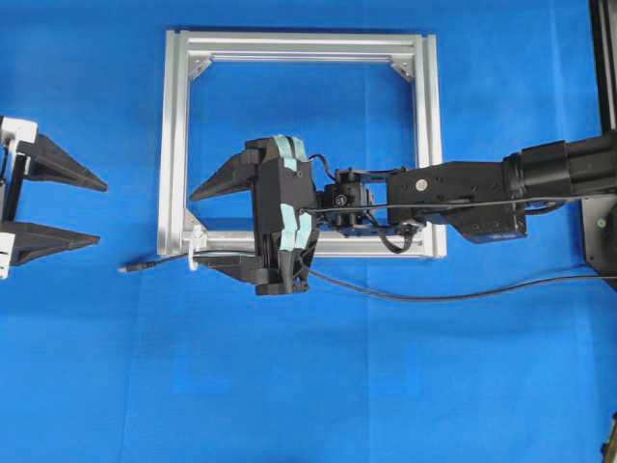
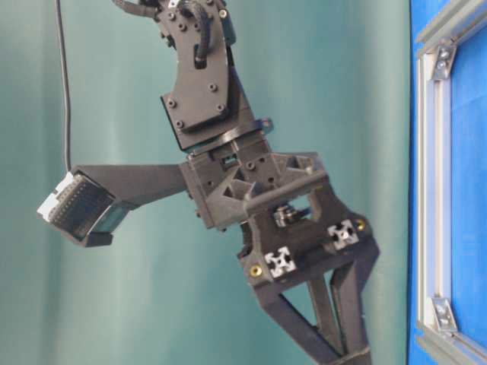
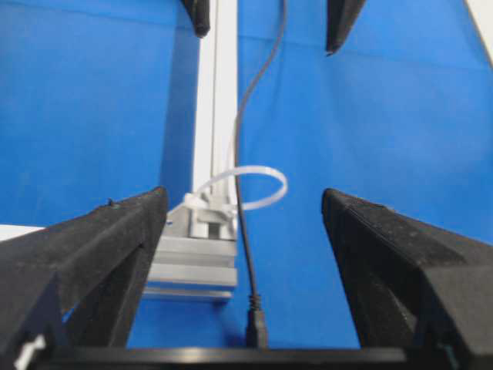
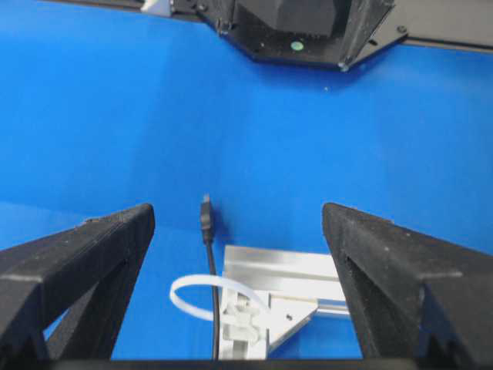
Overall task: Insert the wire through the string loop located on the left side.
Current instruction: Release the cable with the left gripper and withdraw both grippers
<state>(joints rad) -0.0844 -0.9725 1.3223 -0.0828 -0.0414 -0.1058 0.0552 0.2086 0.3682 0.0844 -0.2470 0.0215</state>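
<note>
1. The wire (image 1: pixel 424 292) lies on the blue worktop (image 1: pixel 308 386) and runs leftward through the string loop (image 1: pixel 196 248), its plug (image 1: pixel 132 266) lying just past the frame's lower-left corner.
2. The string loop is fixed at the lower-left corner of the silver frame (image 1: pixel 174 145) (in both wrist views the wire passes through the ring).
3. The right gripper (image 1: pixel 207 227) reaches across over that corner, jaws spread wide, one on each side of the bottom bar, holding nothing.
4. The left gripper (image 1: pixel 101 210) sits at the left edge, also wide open and empty, well apart from the plug.
</note>
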